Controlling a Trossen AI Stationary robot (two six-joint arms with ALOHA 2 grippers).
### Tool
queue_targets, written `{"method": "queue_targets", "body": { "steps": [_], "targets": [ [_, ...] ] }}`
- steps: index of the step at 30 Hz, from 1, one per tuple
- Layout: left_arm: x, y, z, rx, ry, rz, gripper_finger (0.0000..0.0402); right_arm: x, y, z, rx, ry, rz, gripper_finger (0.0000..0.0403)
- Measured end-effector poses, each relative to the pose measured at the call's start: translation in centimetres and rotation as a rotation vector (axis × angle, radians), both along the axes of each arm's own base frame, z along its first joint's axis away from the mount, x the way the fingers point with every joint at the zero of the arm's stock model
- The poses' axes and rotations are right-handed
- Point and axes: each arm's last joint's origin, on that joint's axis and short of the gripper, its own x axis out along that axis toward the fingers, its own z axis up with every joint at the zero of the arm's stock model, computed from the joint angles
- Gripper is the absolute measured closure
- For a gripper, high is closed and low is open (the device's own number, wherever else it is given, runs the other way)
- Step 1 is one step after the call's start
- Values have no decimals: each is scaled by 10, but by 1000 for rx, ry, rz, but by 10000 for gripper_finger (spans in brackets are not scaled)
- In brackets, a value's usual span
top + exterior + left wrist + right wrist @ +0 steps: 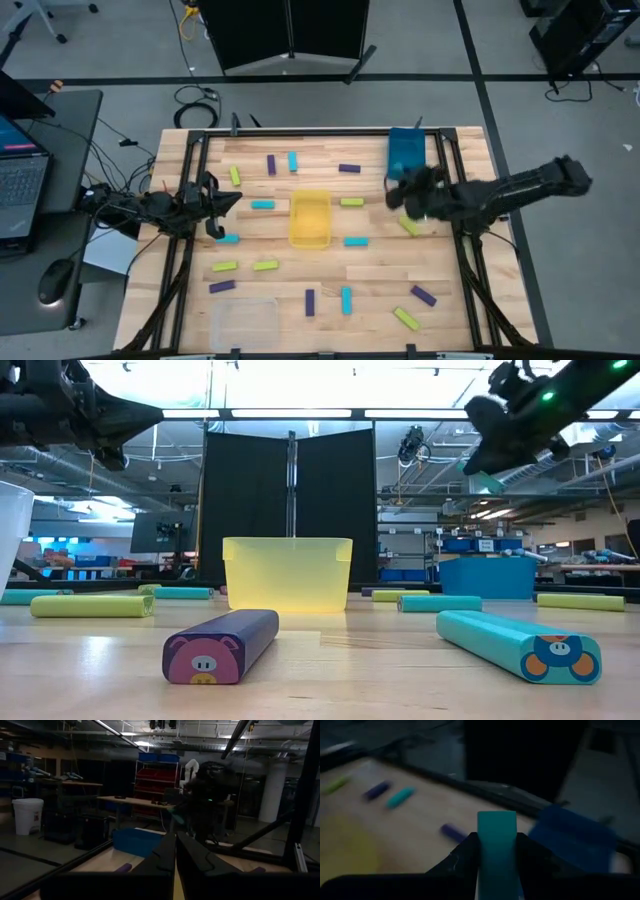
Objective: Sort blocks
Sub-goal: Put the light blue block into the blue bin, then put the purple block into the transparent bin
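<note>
My right gripper [392, 196] hangs above the table's far right part, just in front of the blue bin [406, 150], shut on a cyan block [496, 827]. In the low view that block [487, 482] shows high above the table. Several more blocks lie flat on the wood, among them a cyan one [262, 205], a purple one [349, 168] and a yellow-green one [408, 318]. At the table's left side my left gripper [235, 200] waits, shut on nothing, its fingers [176, 855] together. My right gripper pinches the cyan block by its two long sides [482, 845] between its two fingers [465, 852]. The block lies along the fingers and its free end sticks out past their tips. It is lifted clear of the table, slanting slightly down toward the table's left.
A yellow bin [310, 218] stands at the table's middle and a clear bin [243, 322] at the near left. Near the low camera lie a purple block [222, 645] and a cyan block [515, 642]. A laptop sits on a side table [60, 110] to the left.
</note>
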Motion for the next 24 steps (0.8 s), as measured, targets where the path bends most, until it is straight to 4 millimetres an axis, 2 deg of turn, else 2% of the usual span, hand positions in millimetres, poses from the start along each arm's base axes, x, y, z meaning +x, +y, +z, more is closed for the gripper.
{"method": "queue_targets", "body": {
  "steps": [9, 14, 19, 24],
  "targets": [
    [0, 0, 0, -27, -8, -4, 378, -9, -72, 5, 82, 4, -238, 285],
    [0, 0, 0, -47, -13, -9, 378, -11, -101, 2, 102, -3, -319, 223],
    [0, 0, 0, -82, -21, -19, 378, -16, -117, -4, 116, 30, -382, 163],
    [0, 0, -1, -142, -36, -18, 379, -13, -116, 1, 88, 24, -330, 128]
  ]
}}
